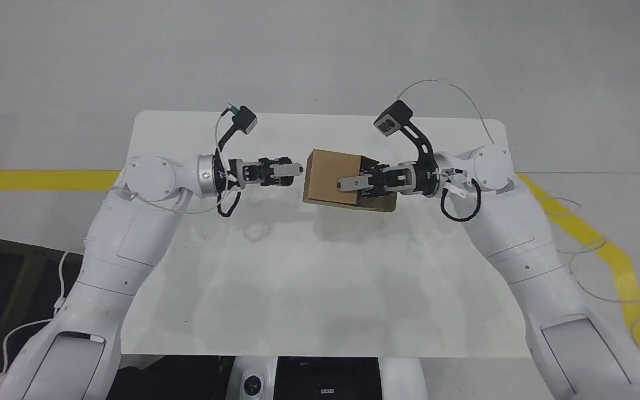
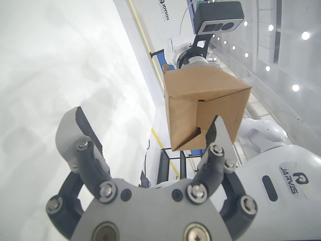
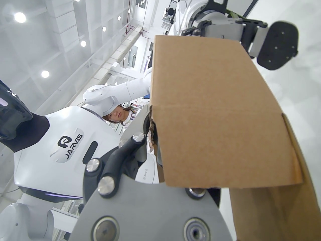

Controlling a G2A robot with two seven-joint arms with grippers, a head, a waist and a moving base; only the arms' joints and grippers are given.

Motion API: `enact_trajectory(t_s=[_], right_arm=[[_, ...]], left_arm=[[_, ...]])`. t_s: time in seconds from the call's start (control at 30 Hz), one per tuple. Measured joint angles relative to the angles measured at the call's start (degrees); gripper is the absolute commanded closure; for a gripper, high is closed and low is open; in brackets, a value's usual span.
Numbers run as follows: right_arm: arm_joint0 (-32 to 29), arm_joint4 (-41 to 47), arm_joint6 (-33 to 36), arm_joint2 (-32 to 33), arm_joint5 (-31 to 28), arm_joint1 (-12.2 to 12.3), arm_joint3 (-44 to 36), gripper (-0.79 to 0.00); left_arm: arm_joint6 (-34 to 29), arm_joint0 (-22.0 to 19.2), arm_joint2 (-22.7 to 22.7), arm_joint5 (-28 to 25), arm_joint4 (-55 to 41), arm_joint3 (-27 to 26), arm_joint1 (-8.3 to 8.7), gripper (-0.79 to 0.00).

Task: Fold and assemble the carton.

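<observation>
This is looking like a robotics lab inside an industrial hall. Rows of round lights [image 3: 19, 17] are shining from a high, gridded ceiling. Yellow tape [image 1: 50, 180] is running along the grey floor [image 1: 300, 50] past a white table [image 1: 300, 290]. A white perforated panel [image 2: 150, 8] and a black metal frame [image 2: 163, 164] are standing beyond it.

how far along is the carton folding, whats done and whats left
Done: the carton is squared into a box, and the end facing the left gripper is folded shut. In hand: the right gripper is shut on the carton's other end; the left gripper is open, just clear of it. Left: a flap at the right gripper's end looks unfolded, so that end probably needs closing.
</observation>
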Motion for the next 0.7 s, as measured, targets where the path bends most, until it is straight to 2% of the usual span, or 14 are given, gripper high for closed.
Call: enact_trajectory(t_s=[0.43,0.7], right_arm=[[1.62,-9.15,-0.18,-2.47,1.57,-0.02,7.1,0.0],[2.2,-11.75,-1.99,-6.25,2.72,-1.37,11.93,0.0]], left_arm=[[-2.11,4.38,-4.6,-9.78,13.62,-6.14,2.41,-0.785],[4.16,9.58,-8.22,-17.64,25.88,-11.8,3.83,-0.785]])
